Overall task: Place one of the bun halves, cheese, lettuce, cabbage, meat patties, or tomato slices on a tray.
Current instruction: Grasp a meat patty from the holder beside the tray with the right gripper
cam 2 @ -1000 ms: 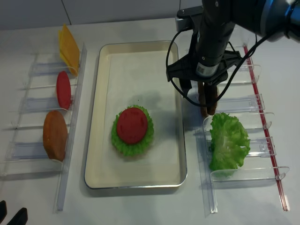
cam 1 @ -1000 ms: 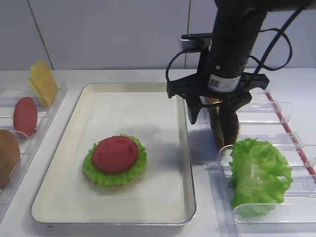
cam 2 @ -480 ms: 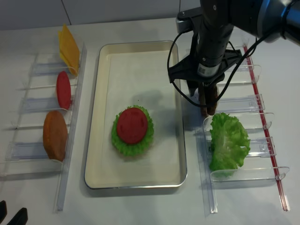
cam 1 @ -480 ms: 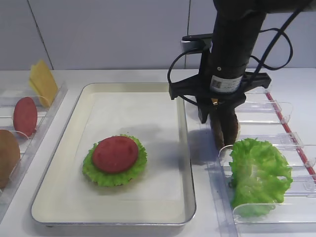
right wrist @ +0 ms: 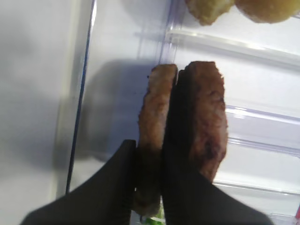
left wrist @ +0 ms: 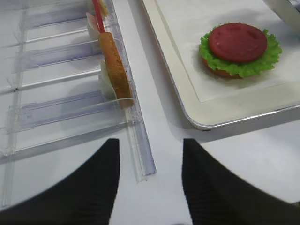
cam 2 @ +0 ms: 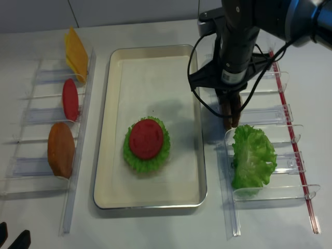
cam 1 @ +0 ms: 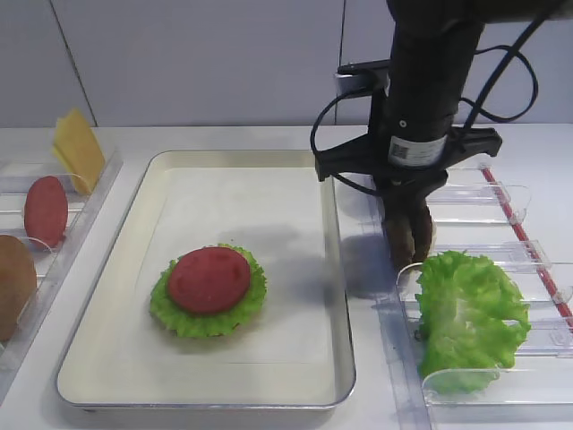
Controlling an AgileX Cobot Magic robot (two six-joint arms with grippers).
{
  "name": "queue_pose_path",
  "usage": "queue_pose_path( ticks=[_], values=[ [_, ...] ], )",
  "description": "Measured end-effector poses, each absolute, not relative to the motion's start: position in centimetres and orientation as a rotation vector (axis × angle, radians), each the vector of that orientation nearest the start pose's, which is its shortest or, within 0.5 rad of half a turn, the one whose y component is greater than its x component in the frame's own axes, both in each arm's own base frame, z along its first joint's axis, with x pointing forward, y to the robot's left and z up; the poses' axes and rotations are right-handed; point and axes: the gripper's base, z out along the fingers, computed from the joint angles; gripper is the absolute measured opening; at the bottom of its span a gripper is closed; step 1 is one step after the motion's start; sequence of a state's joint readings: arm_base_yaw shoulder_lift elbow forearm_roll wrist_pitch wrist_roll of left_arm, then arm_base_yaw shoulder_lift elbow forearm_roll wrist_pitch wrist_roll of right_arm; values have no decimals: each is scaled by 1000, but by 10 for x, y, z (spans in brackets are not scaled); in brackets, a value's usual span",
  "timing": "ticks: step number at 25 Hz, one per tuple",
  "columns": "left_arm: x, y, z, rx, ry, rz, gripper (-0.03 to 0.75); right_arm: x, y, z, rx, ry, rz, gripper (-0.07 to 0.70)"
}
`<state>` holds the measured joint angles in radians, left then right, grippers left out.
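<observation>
Two dark brown meat patties stand on edge in the clear right rack (cam 1: 501, 202). My right gripper (right wrist: 151, 154) points straight down, shut on the left patty (right wrist: 154, 103). One of its fingers (right wrist: 180, 154) sits between that patty and the right patty (right wrist: 206, 112). From above, the gripper (cam 2: 230, 111) is just right of the cream tray (cam 1: 116, 269). On the tray a tomato slice (cam 1: 209, 279) lies on lettuce (cam 1: 246, 309) over a bun half (left wrist: 220, 72). My left gripper (left wrist: 150, 187) hangs open over bare table by the left rack.
More lettuce (cam 1: 470, 313) fills the right rack just in front of the patties. The left rack (cam 2: 31, 114) holds cheese (cam 1: 78, 148), a tomato slice (cam 1: 45, 210) and a bun half (cam 1: 13, 282). Golden-tan rounded pieces (right wrist: 262, 9) lie behind the patties.
The right gripper's jaws have closed from wide open onto the left patty. The arm shifted slightly right. The left arm and the tray's stack are unchanged.
</observation>
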<state>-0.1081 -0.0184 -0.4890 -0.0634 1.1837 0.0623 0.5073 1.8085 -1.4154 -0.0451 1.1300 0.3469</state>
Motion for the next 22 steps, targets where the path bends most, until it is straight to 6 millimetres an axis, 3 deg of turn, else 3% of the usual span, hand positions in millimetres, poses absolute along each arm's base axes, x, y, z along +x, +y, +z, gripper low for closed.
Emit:
queue_pose_path(
  ticks=[10,22],
  values=[
    [-13,-4,265,192,2151,-104,293,319,172,247,-241,3014,0,153],
    [-13,-4,265,192,2151,-104,293,324,176,271,-244,2989,38,149]
  ],
)
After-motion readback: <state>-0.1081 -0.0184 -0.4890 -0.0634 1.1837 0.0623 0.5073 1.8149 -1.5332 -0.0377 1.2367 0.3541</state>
